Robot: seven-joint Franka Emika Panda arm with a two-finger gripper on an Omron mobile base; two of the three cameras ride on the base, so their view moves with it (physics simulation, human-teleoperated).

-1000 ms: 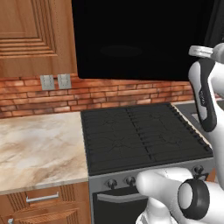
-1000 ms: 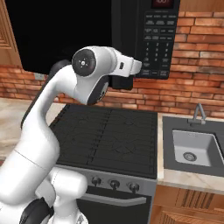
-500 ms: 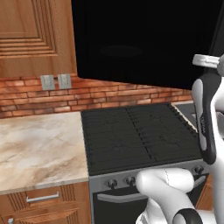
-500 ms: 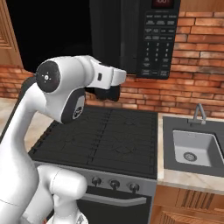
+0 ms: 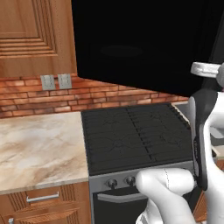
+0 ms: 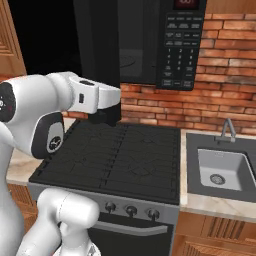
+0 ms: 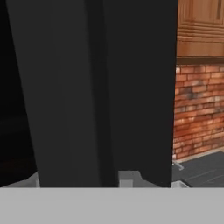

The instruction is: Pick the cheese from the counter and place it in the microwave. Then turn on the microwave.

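The black microwave (image 6: 185, 50) hangs above the stove, its button panel and red display at the right. Its dark door (image 6: 97, 50) stands swung out over the stove, and the cavity behind it is dark. My gripper (image 6: 106, 116) sits at the door's free edge, at the end of the white hand. In the hand view the door (image 7: 100, 87) is very close and hides the fingers' gap. The door (image 5: 140, 43) also spreads wide across the left base view. The cheese is hidden or out of view. The beige marble counter (image 5: 39, 148) lies bare left of the stove.
The black gridded stovetop (image 6: 125, 155) lies directly below my hand. A steel sink (image 6: 220, 170) with a faucet is to its right. A wooden wall cabinet (image 5: 30, 35) hangs at the left, with two outlets (image 5: 56, 81) on the brick wall.
My hand has moved down and to the left in the right base view, and the door's edge has shifted left with it. The arm's elbow has swung round.
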